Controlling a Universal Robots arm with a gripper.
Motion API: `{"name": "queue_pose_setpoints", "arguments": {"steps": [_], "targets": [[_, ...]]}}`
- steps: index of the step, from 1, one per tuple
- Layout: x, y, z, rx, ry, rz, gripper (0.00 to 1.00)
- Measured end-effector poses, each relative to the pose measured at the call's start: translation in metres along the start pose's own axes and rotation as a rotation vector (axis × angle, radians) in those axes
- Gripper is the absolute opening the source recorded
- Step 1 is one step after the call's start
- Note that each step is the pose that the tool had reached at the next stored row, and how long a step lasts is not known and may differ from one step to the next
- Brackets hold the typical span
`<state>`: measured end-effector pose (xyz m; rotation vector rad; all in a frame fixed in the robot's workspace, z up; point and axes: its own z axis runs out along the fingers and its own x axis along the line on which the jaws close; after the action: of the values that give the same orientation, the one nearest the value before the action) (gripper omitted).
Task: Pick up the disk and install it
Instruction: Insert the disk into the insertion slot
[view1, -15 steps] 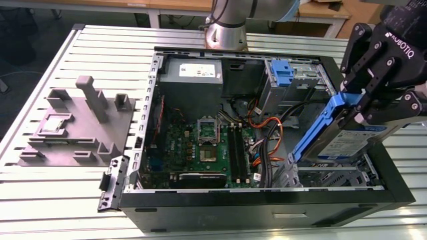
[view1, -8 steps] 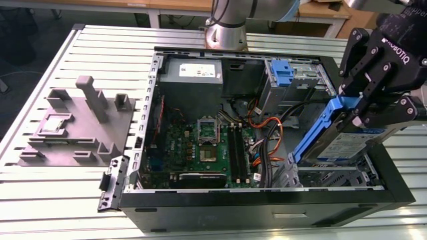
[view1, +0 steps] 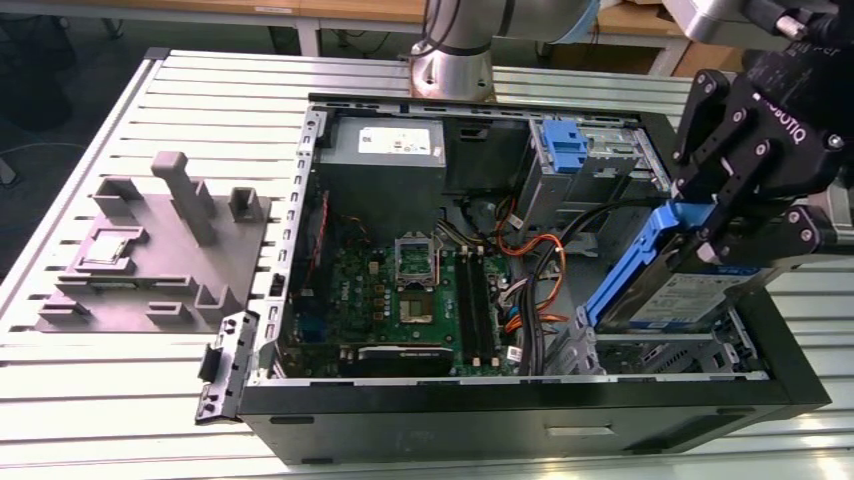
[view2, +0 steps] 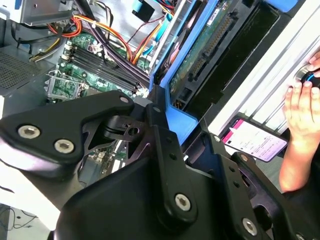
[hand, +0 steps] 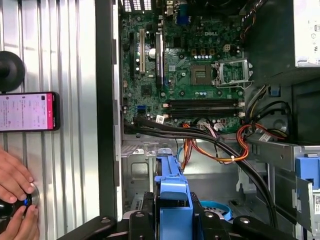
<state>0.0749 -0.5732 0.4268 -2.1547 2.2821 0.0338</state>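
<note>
The pick-up looks done: the tool (view1: 727, 235) pinches the disk (view1: 674, 290) by its blue frame, tilted over the open computer case (view1: 534, 405) on the counter (view1: 120, 400). Installing is left, since the disk hangs above the bay (view1: 654, 352) in the case's corner, not yet seated.

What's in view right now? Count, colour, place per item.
computer case: one, black, open, on the slatted table
motherboard: one, green, inside the case
power supply: one, grey, in the case beside the motherboard
cables: a bundle, orange and black, next to the motherboard
bracket: one, blue, upright in the drive cage
fixture block: one, grey, on the table at the exterior view's left
phone: one, screen lit, on the table outside the case
disk: one, silver with blue frame, tilted over the case
hands: two, a person's, near the phone
gripper: one, black, shut on the disk's frame
</note>
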Motion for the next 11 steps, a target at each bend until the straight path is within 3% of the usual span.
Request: {"name": "queue_pose_setpoints", "arguments": {"steps": [4, 11], "targets": [[0.0005, -0.0001, 0.0039, 0.0000, 0.0001, 0.000, 0.36], [0.0005, -0.0001, 0.0044, 0.0000, 0.0000, 0.000, 0.36]]}}
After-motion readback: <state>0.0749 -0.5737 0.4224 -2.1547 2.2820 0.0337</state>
